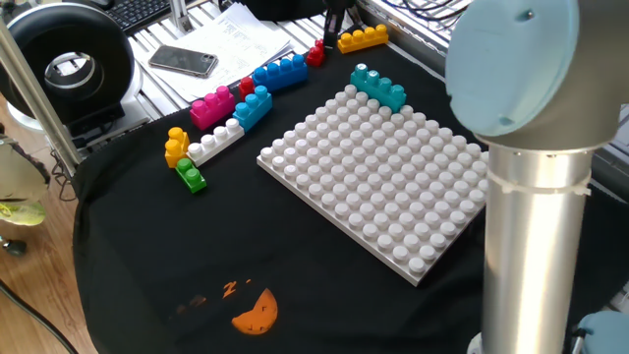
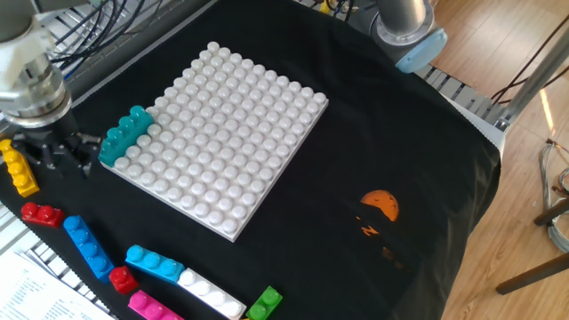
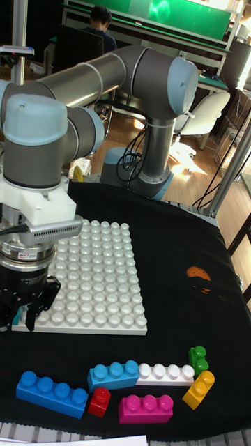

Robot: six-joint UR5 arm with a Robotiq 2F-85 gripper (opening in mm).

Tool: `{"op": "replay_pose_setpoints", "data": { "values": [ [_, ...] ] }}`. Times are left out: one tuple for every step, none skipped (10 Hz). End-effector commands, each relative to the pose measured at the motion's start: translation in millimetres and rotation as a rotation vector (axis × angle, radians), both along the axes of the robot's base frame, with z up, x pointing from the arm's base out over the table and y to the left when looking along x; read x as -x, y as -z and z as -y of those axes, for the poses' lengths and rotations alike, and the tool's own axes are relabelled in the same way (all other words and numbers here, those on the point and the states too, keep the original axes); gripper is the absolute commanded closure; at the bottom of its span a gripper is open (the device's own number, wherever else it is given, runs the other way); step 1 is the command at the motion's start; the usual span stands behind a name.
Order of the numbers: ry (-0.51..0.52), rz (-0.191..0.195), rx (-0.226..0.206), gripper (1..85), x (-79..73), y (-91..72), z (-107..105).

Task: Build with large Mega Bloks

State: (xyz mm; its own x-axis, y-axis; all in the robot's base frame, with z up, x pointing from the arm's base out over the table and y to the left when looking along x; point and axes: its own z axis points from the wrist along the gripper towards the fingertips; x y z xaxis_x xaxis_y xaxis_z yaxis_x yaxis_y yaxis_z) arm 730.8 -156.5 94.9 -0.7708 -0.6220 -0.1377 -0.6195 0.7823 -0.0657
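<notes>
A teal Mega Blok sits pressed on the corner of the white baseplate, and shows again as the teal Mega Blok. My gripper hangs open and empty just off that corner, between the teal block and a yellow block. In the tall view the gripper stands over the baseplate's near left corner, hiding the teal block. Loose bricks lie in a row: long blue, red, light blue, white, pink, green, orange-yellow.
A phone and papers lie on the metal bench beyond the black cloth. A fan stands at the left. An orange print marks the cloth. The arm's grey column fills the right of one view.
</notes>
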Motion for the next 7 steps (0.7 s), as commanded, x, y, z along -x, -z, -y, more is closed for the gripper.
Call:
{"op": "replay_pose_setpoints", "data": {
  "values": [
    [-0.14, 0.016, -0.039, 27.7, -9.1, 3.1, -6],
    [-0.23, 0.024, -0.017, 25.3, -19.0, 8.7, -7],
    [-0.319, 0.033, -0.019, 22.3, -27.7, 14.0, -12],
    [-0.399, 0.045, -0.038, 17.0, -32.8, 19.0, -22],
    [-0.458, 0.048, -0.038, 13.3, -35.1, 22.8, -25],
    [-0.511, 0.049, -0.009, 11.7, -38.0, 26.2, -21],
    [-0.545, 0.038, 0.005, 11.7, -37.2, 28.8, -20]
  ]
}}
